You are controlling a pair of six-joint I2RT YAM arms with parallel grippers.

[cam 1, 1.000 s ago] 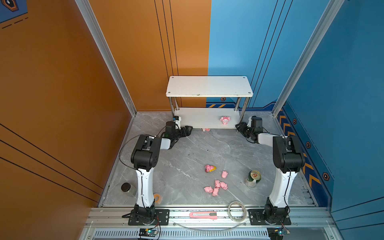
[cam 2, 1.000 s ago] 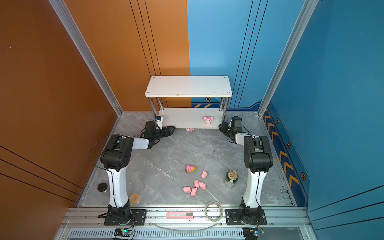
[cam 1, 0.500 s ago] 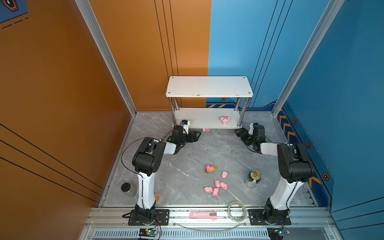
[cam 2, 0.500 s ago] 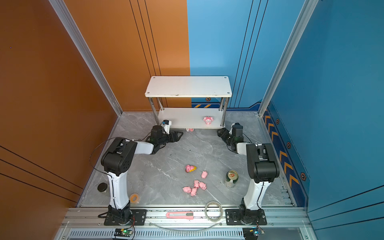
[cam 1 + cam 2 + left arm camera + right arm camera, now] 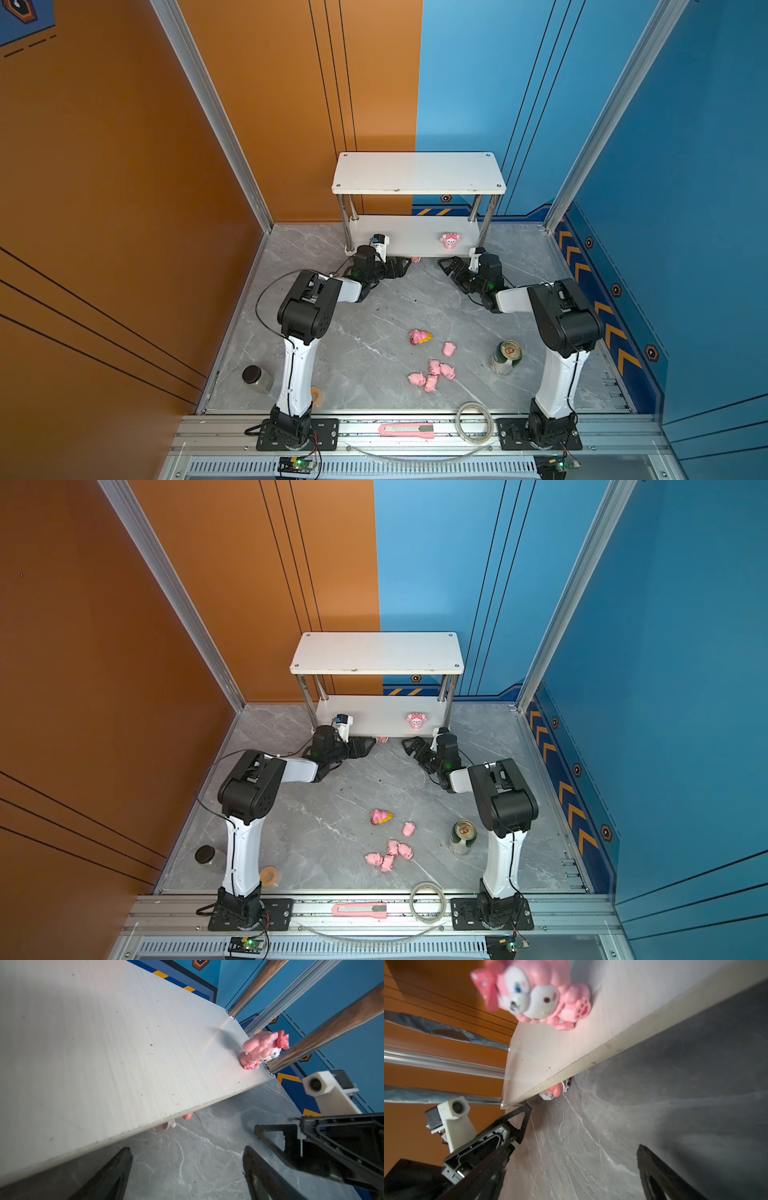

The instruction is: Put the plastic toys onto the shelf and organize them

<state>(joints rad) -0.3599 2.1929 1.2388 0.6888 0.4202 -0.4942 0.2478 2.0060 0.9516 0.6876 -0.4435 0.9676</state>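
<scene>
The white two-tier shelf with chrome legs [image 5: 415, 172] stands at the back wall on the grey marble-pattern floor [image 5: 374, 307]. On its lower board, near the right front leg, a pink figurine with a white face and a dotted bow [image 5: 450, 240] stands upright and looks to the front. The right wrist view shows its paw print clearly. A white-and-pink figurine [image 5: 415, 259] lies on the floor at the front edge of the lower board. It is mostly hidden under the board and only a small part shows, so its pose cannot be told. The pink-and-yellow figurine [image 5: 420, 336] lies in the middle of the floor. Five tiny pink pigs [image 5: 432, 374] are near it, four in a cluster and one apart.

The left gripper [image 5: 404, 266] is low in front of the shelf, just beside the hidden figurine, with jaws wide apart and empty. The right gripper [image 5: 448, 268] is opposite, also spread and holding nothing. Its own wrist view shows both fingers.
</scene>
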